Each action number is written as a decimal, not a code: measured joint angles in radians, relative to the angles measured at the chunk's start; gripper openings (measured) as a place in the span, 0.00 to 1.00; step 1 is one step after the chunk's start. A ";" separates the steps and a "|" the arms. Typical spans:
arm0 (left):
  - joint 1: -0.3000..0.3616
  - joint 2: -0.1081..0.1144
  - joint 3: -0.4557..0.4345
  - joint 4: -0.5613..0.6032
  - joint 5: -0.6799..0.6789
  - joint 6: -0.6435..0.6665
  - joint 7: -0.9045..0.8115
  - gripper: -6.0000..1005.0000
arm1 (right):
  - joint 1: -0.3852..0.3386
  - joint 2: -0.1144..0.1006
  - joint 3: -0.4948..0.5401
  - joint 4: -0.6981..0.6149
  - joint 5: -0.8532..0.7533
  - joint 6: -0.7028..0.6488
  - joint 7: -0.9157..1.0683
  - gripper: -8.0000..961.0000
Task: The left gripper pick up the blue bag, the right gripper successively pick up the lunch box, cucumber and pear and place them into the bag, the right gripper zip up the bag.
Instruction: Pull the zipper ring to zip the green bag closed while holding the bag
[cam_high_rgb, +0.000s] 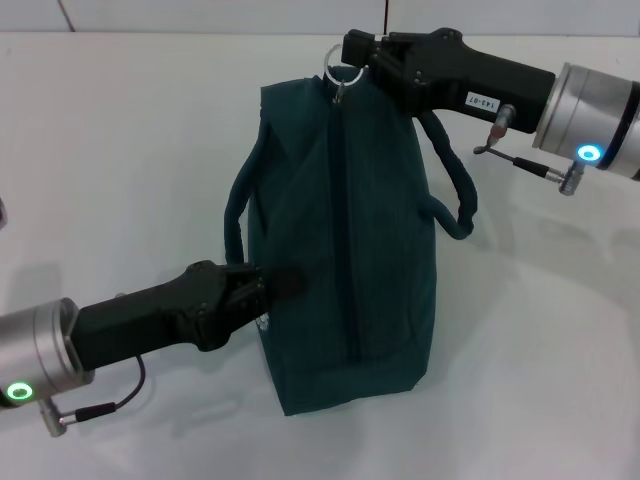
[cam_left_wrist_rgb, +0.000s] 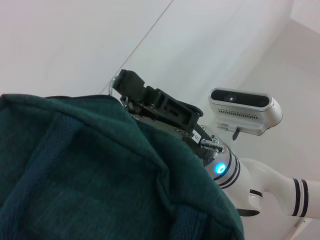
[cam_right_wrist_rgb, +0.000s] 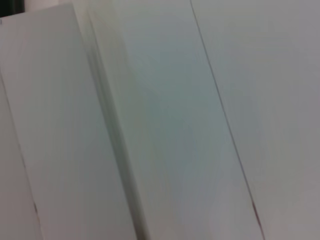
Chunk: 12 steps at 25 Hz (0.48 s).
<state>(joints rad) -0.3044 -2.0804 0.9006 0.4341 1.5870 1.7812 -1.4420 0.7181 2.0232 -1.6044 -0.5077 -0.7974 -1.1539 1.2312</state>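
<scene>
Dark teal fabric of the blue bag fills the lower half of the picture, with a thick woven handle strap running across it and a second strap end at the lower edge. Just behind the bag's top edge sits the right end effector, black, touching the fabric at the ridge. Its silver wrist shows a glowing blue ring. Beyond it stands a white wrist camera on the robot's right arm.
</scene>
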 joint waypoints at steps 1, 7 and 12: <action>0.000 0.001 -0.001 0.000 0.000 0.000 0.000 0.05 | 0.000 0.000 0.000 0.000 0.000 0.004 -0.002 0.02; 0.005 0.008 -0.005 0.001 0.001 -0.001 0.000 0.05 | 0.002 0.000 0.001 -0.003 0.001 0.040 -0.027 0.02; 0.025 0.015 -0.029 0.008 0.000 -0.005 0.000 0.05 | 0.012 0.001 0.004 -0.005 0.001 0.069 -0.044 0.02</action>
<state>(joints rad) -0.2794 -2.0653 0.8721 0.4425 1.5867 1.7763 -1.4424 0.7303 2.0245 -1.6004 -0.5131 -0.7961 -1.0851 1.1873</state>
